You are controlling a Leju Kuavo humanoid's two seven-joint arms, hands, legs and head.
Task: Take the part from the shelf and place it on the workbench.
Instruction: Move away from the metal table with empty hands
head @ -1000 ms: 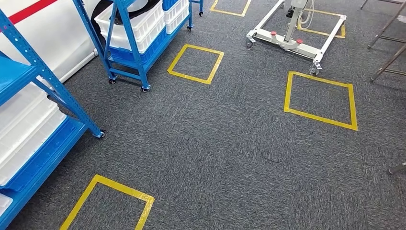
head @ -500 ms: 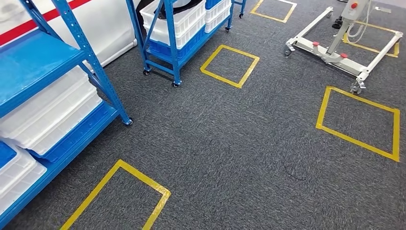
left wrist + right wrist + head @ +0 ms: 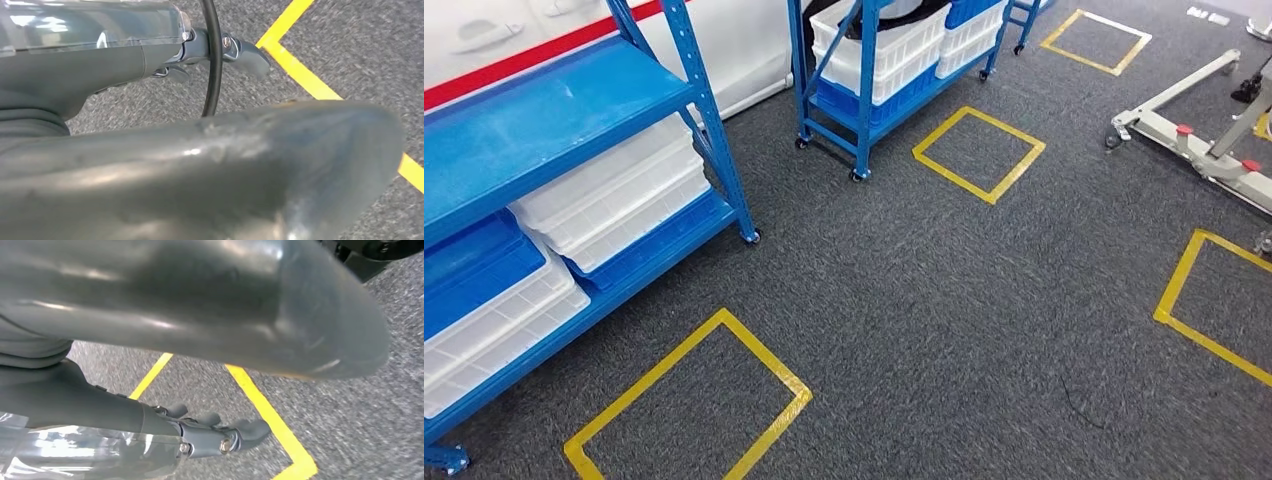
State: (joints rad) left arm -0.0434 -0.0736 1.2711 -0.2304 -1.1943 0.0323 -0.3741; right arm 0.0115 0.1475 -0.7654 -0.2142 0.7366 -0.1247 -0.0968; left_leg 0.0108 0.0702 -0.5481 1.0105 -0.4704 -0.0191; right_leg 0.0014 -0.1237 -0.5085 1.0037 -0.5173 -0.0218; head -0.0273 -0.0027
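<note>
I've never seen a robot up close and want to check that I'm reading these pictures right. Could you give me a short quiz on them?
1. True or false: the left hand holds a part.
2. The tape squares on the carpet are: A red, B yellow, C white.
3. Fill in: in the head view, the blue shelf with the white bins stands on the robot's ____ side.

Key: 1 false, as the hand holds nothing. 2 B. 3 left.
</note>
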